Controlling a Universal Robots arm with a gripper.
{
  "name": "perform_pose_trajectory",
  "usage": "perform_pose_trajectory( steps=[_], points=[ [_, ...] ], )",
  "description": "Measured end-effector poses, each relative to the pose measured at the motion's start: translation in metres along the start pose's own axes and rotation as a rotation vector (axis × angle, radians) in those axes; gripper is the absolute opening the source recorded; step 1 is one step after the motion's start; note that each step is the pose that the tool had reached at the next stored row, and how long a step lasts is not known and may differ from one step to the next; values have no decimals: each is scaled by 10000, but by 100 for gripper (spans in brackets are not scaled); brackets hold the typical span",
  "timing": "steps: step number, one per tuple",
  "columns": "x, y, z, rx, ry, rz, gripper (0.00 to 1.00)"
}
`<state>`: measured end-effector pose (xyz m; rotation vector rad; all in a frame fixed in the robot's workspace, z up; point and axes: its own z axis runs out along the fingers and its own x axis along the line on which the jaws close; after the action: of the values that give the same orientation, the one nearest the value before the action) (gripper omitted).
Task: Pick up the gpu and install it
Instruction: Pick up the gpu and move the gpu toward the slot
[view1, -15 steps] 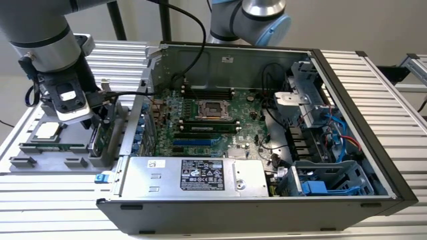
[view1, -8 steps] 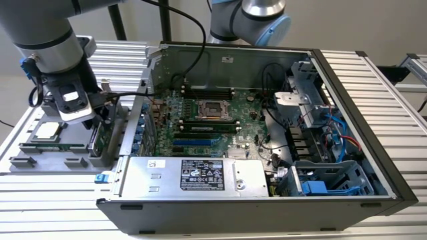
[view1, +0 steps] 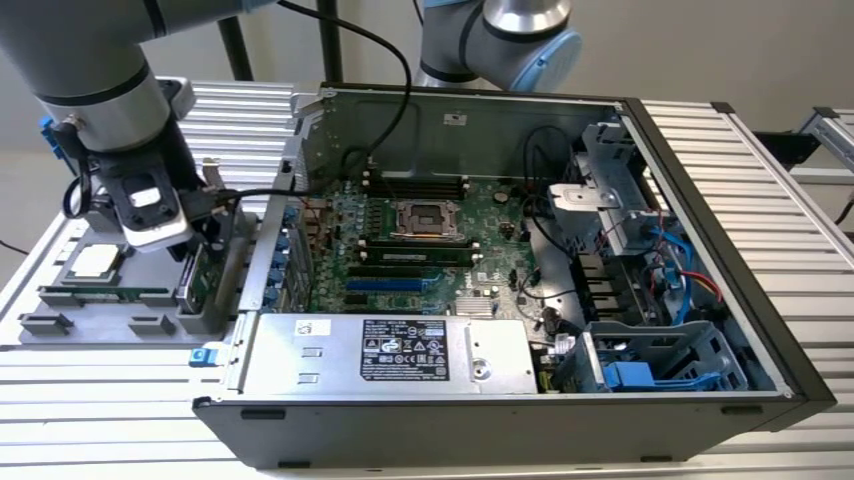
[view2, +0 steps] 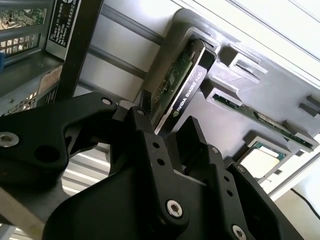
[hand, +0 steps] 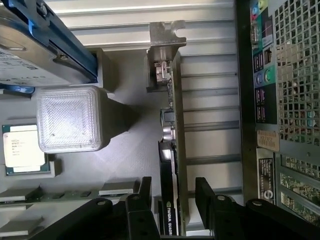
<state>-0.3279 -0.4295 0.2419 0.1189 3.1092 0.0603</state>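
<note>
My gripper (hand: 174, 182) hangs over the gpu (hand: 175, 125) with its fingers (hand: 146, 195) spread, one on each flat side of the card. Both wrist views show a thin gap on each side, so nothing is pinched yet. I judge this to be the pick-up step, at the point of lining up for the grasp. None of the install has been done.

The gpu stands on its long edge in a slot of the grey tray (hand: 130, 145). Its black shroud faces one finger and its green board faces the other. The silver bracket is at the end away from the gripper. As I read it, the grasp calls for the fingers to close evenly on the two faces and stay square to the card. The lift out of the slot would then have to go straight, because a tilt could jam the card against the slot walls.

The same tray holds other parts, each in its own pocket. There is a square chip (hand: 20, 150) lying flat and a memory stick (view2: 260, 117) on edge in a narrow groove. A hard drive (hand: 30, 50) with blue rails sits well apart from the card.

Beyond the tray, just beside it on the exterior view's right, the case (view1: 441, 115) lies open. Inside I see the board (view1: 414, 240) on the floor of it. The power supply (view1: 387, 350) runs along the near wall. The blue slots (view1: 380, 285) look bare, with no card seated in them.
</note>
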Motion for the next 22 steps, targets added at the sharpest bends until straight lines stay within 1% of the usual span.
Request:
perform_pose_trajectory(
  steps=[4, 20, 21, 22],
  points=[
    [1, 5, 26, 7, 2, 0, 100],
    [1, 5, 28, 7, 10, 0, 100],
    [1, 5, 28, 7, 10, 0, 0],
    [2, 5, 28, 7, 10, 0, 0]
  ],
)
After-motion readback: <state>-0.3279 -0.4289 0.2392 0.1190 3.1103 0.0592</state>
